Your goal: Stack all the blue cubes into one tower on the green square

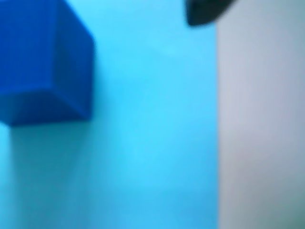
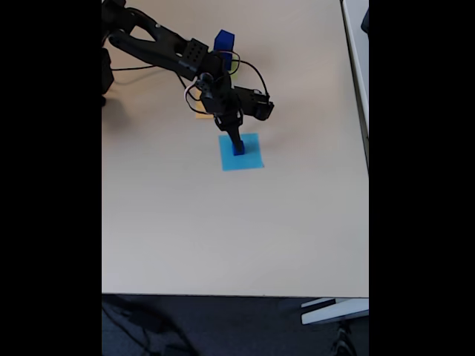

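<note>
Pickup is what we are judging underway: black gripper (image 2: 237, 147), jaws' state unclear, is hovering at the solid dark blue cube (image 1: 45, 59) on the flat light blue paper square (image 1: 152, 143) mid-frame, needing a firm clamp next.

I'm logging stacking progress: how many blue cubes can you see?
At least 3: one cube on the light blue square by the gripper; at least two more stacked by the arm. More may be hidden.

Bare table (image 2: 185, 222) lies open all around; one blue cube (image 2: 238, 148) apparently stands on the light blue square (image 2: 249, 160)
</note>
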Motion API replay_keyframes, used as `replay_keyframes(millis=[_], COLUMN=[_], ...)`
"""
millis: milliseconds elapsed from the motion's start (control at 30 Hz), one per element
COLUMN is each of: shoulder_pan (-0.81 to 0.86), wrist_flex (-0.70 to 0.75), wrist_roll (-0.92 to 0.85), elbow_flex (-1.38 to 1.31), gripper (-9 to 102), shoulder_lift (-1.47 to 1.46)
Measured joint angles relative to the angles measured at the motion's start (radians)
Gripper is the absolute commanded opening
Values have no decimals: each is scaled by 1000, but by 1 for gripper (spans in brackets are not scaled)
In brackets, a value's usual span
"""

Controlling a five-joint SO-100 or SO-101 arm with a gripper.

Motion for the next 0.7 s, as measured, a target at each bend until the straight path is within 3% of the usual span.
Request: replay_keyframes(millis=[700], shoulder_pan=[48], wrist_flex=[-37], wrist_roll=[-40], elbow_flex=[-78], gripper=[28], shoulder_lift=[-86])
